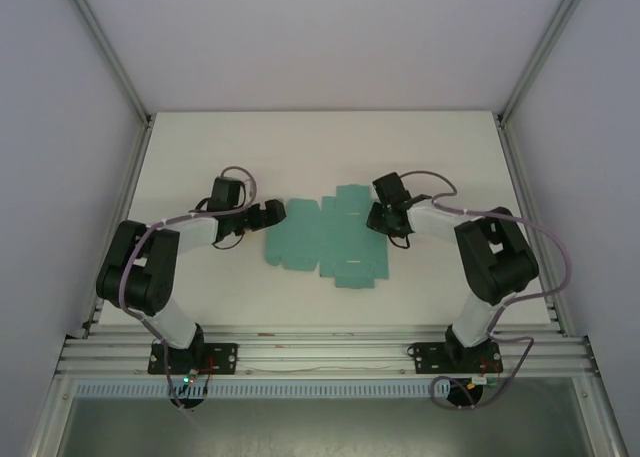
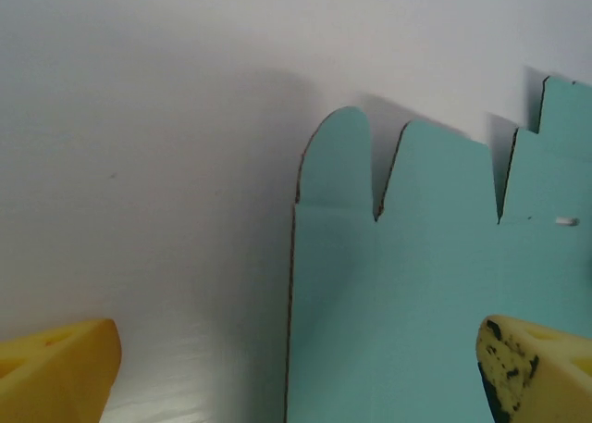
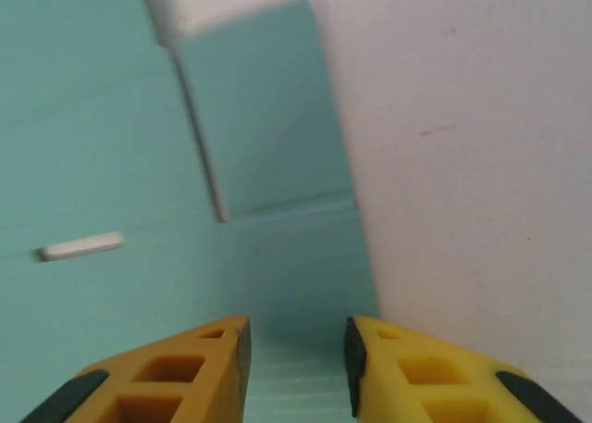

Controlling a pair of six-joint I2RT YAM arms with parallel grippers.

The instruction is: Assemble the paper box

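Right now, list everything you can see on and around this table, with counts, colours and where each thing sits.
Teal-green flat die-cut card sheet: one, teal-green, lying unfolded at the table's middle, between the two claws.
White table: one, white, under the sheet.
Silver metal rails: one band, silver, along the near edge, carrying the arm bases.
Left arm and right arm: two, black and white, either side of the sheet.
Left claw: one, yellow fingers, wide open, straddling the sheet's left edge.
Right claw: one, yellow fingers, narrowly parted, at the sheet's right edge.
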